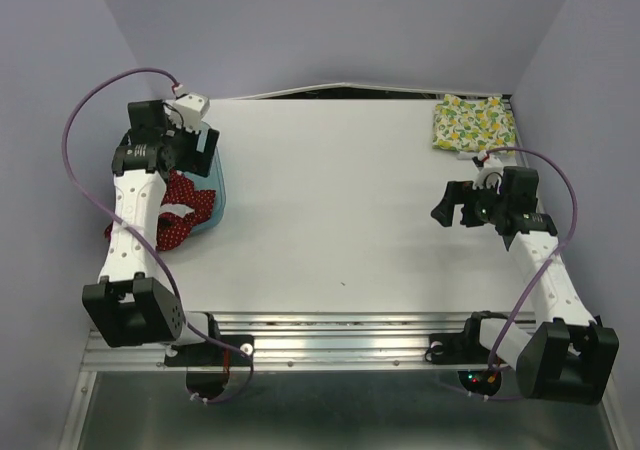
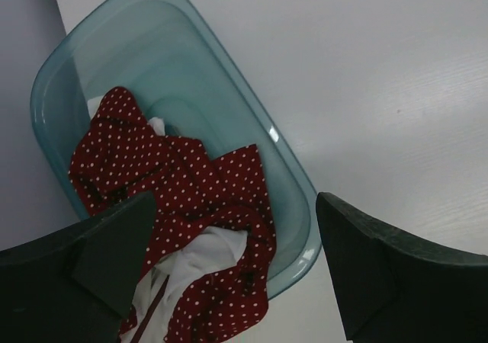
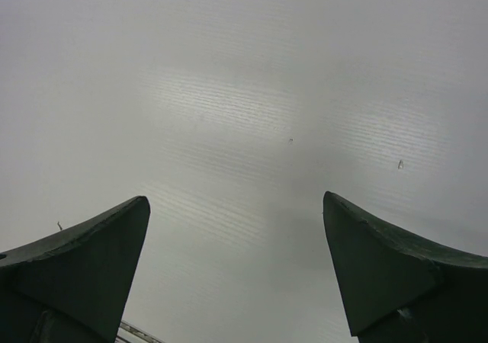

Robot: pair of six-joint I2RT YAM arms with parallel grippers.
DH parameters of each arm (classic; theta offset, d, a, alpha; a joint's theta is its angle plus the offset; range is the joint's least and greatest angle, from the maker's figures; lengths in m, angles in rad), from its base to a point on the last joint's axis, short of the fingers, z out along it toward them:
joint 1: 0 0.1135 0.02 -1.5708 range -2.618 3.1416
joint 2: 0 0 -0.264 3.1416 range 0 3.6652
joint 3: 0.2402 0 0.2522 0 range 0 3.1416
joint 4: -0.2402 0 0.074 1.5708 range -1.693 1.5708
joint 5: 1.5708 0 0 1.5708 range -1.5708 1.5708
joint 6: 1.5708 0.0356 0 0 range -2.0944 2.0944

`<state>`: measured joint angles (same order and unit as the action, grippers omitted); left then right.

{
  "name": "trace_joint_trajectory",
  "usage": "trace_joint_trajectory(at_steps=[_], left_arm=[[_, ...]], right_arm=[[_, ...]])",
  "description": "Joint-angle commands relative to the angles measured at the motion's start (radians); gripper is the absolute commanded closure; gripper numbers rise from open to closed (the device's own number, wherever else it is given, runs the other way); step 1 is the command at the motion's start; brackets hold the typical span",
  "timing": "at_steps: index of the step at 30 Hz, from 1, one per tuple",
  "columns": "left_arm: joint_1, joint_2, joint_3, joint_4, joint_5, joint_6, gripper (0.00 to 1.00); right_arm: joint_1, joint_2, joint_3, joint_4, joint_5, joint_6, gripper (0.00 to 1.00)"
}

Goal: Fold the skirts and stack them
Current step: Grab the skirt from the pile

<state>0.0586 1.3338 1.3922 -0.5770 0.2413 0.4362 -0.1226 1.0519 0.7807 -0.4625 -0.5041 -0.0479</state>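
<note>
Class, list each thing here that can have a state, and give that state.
red skirt, crumpled in the tray, spilling over its rim.
fruit skirt, lying flat on the table.
tray, upright, holding the red skirt.
left pincer, open, empty.
right pincer, open, empty.

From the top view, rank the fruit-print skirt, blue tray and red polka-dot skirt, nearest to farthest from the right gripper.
1. Fruit-print skirt, far right corner, close to the right gripper.
2. Blue tray, left side.
3. Red polka-dot skirt, in that tray, spilling leftward.
</note>
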Motion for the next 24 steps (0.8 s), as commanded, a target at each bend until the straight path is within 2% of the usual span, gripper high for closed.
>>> trace_joint_trajectory(at_steps=[1,5,8,14,19,24], left_arm=[[0.098,0.097,0.037,-0.158,-0.022,0.145,0.02],[0.145,0.163,0.016,-0.142,-0.06,0.183,0.09],[0.162,0.223,-0.001,-0.126,-0.089,0.188,0.21],[0.204,0.245,0.004,-0.087,-0.158,0.188,0.23],[0.265,0.217,0.097,-0.193,-0.218,0.246,0.26],[0.32,0.182,0.159,-0.34,-0.231,0.413,0.24]], right_arm=[[0.005,0.0,0.008,0.039,0.013,-0.003,0.0],[0.005,0.008,0.008,0.042,0.015,-0.003,0.0],[0.005,0.011,0.008,0.042,0.016,-0.001,0.0],[0.005,0.014,0.011,0.039,0.019,-0.004,0.0],[0.005,0.005,0.014,0.027,0.015,-0.013,0.0],[0.005,0.005,0.017,0.016,0.003,-0.023,0.0]])
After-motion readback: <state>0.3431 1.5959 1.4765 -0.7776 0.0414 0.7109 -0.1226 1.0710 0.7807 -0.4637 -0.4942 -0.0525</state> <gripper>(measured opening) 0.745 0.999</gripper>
